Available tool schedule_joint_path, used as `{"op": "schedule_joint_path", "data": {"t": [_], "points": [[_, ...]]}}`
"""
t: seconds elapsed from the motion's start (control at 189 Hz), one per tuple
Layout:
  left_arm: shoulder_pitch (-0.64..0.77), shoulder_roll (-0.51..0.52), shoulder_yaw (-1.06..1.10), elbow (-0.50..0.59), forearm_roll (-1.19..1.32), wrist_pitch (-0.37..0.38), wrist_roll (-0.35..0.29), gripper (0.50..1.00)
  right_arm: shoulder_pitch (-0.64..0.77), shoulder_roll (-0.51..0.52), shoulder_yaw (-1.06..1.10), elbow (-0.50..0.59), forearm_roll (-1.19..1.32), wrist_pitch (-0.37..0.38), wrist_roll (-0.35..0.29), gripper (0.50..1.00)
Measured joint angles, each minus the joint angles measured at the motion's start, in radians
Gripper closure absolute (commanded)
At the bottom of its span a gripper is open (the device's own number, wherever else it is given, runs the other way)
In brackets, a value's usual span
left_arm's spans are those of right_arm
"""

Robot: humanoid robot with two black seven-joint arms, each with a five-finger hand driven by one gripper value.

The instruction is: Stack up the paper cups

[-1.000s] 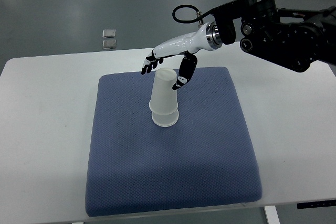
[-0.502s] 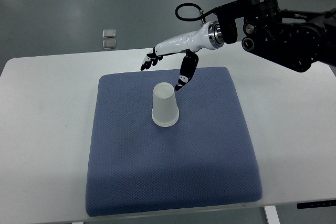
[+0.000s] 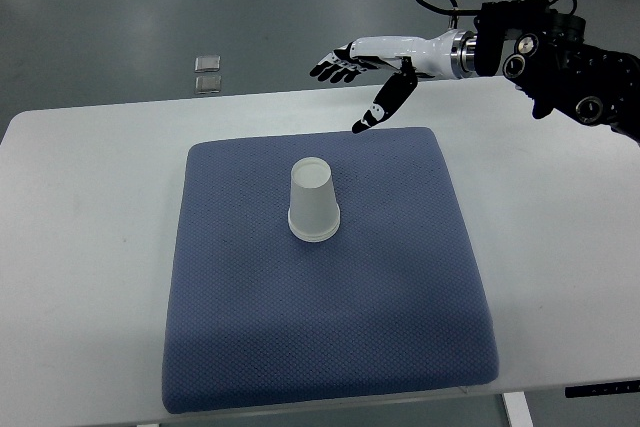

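Paper cup stack upside down at centre of blue mat on white counter; number of nested cups unclear, perhaps two. Right hand at 1 o'clock from stack, well apart, fingers spread, empty. Two small squares on floor at 11 o'clock.

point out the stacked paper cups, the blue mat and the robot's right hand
stacked paper cups (image 3: 314,201), top view, side wall
blue mat (image 3: 400,297), top view, bare fabric right of centre
right hand (image 3: 362,59), top view, white palm
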Motion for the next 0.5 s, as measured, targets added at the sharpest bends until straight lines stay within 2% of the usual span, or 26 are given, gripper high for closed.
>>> {"op": "schedule_joint_path", "data": {"t": [0.164,0.502], "points": [[0.0,0.0,0.0,0.0,0.0,0.0,0.0,0.5,-0.037,0.003,0.0,-0.077,0.226,-0.01,0.001,0.607],[0.0,0.0,0.0,0.0,0.0,0.0,0.0,0.5,-0.137,0.023,0.036,-0.145,0.606,-0.117,0.003,0.607]]}}
